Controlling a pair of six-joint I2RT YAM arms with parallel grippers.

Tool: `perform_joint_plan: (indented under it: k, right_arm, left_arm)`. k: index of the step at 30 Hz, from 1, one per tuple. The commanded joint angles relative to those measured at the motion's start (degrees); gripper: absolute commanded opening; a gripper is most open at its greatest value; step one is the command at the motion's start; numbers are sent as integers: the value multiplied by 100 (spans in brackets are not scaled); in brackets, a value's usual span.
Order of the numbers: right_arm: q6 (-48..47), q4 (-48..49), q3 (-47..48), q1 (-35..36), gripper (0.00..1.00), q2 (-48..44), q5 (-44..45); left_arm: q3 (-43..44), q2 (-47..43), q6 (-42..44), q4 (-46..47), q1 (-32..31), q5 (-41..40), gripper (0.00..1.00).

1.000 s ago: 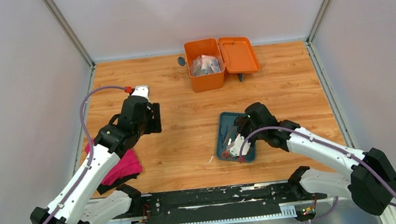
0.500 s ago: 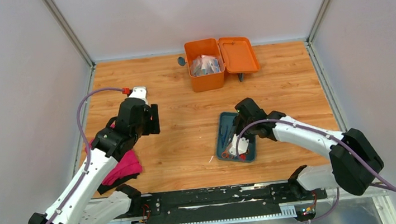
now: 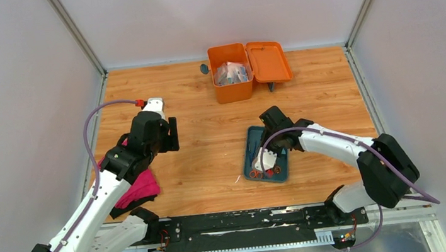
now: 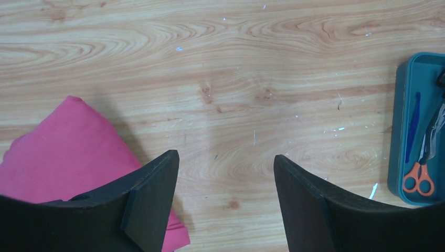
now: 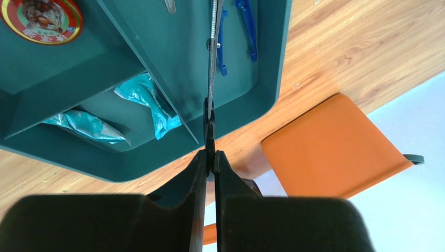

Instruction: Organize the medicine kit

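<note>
The medicine kit (image 3: 232,90), an orange box, stands open at the back, packets inside and its lid (image 3: 268,60) laid flat to the right; the lid (image 5: 336,142) also shows in the right wrist view. My right gripper (image 3: 266,139) (image 5: 210,155) is at the far end of a teal divided tray (image 3: 249,145), shut on the black end of a metal tool seen edge-on (image 5: 212,63). My left gripper (image 3: 171,135) (image 4: 225,163) hangs open above bare wood, holding nothing.
The tray (image 5: 173,52) also holds a red round tin (image 5: 42,13), teal packets (image 5: 149,102) and a blue tool (image 5: 246,26). A pink cloth (image 3: 142,186) (image 4: 63,147) lies by the left arm. Walls close in on three sides.
The right arm swung left and its gripper moved toward the tray's far end, staying shut. The left arm drifted slightly left, gripper still open.
</note>
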Motion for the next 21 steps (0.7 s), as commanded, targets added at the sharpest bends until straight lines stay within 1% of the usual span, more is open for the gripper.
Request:
perform_joint_plan:
  k: [1, 8, 10, 12, 15, 21]
  right_arm:
    - [-1224, -256, 192, -80, 2, 148, -25]
    - [-1244, -239, 250, -74, 23, 283, -96]
    - [-1235, -241, 259, -75, 33, 314, -81]
    - [-1222, -247, 260, -74, 40, 311, -49]
    - [-1172, -277, 252, -77, 44, 254, -1]
    - [-923, -403, 359, -20, 46, -166, 88]
  left_arm:
    - [-101, -96, 76, 37, 55, 2, 72]
    - [-105, -116, 71, 24, 48, 7, 72]
    - [-107, -123, 67, 13, 53, 2, 72]
    - [-107, -127, 67, 17, 49, 2, 72]
    - [-107, -133, 62, 15, 49, 2, 72]
    - [-107, -124, 59, 17, 55, -7, 72]
